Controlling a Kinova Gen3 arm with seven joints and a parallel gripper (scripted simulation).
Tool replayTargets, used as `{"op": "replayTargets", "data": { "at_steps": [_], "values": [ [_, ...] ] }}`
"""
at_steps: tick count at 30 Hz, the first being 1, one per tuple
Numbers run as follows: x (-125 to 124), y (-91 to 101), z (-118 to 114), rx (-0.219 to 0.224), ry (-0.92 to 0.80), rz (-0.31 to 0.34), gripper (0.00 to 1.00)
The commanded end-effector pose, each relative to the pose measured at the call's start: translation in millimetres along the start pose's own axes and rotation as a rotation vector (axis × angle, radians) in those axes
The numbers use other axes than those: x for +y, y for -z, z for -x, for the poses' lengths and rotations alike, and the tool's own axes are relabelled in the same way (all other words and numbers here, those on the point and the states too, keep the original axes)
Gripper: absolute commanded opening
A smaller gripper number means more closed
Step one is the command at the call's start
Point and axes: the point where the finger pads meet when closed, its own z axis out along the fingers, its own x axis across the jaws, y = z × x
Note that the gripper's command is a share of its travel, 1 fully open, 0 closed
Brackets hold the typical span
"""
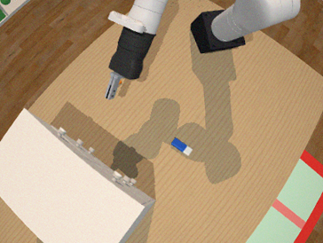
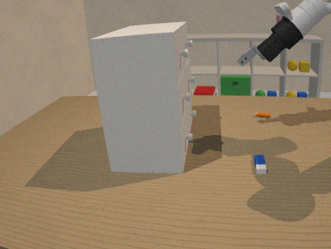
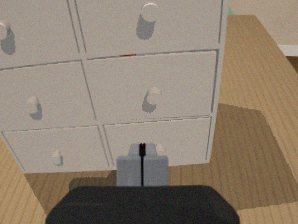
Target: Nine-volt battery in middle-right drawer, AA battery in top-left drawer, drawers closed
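The white chest (image 1: 62, 185) (image 2: 143, 102) stands upright; its drawers look pushed in or nearly so. The wrist view shows the middle row's right drawer (image 3: 185, 82), the middle row's left drawer (image 3: 55, 90) and part of the top row's left drawer (image 3: 35, 45). A thin red sliver (image 3: 127, 55) shows at the middle right drawer's top edge; I cannot tell what it is. An orange cylinder with a pale end (image 1: 120, 82) (image 2: 263, 115), seemingly the AA battery, lies on the table. My gripper (image 1: 110, 98) (image 2: 241, 62) (image 3: 142, 158) is shut and empty, raised before the chest. No nine-volt battery is plainly identifiable.
A blue-and-white block (image 1: 181, 147) (image 2: 260, 164) lies on the table in front of the chest. Round knobs (image 2: 188, 97) (image 3: 153, 94) stick out from the drawer fronts. A red-edged pale green panel (image 1: 295, 180) is beyond the table's edge.
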Motion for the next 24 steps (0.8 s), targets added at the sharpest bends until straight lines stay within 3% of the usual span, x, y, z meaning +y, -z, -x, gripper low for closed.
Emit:
{"op": "replayTargets", "data": {
  "at_steps": [1, 5, 7, 22, 24],
  "values": [
    [-1, 11.3, -11, 0.040, 0.066, 0.114, 0.00],
    [-3, 21.5, -10, 0.043, 0.064, 0.220, 0.00],
    [-3, 21.5, -10, 0.043, 0.064, 0.220, 0.00],
    [-13, 57.9, -6, 0.062, 0.053, 0.578, 0.00],
    [-13, 57.9, -6, 0.062, 0.053, 0.578, 0.00]
  ]
}}
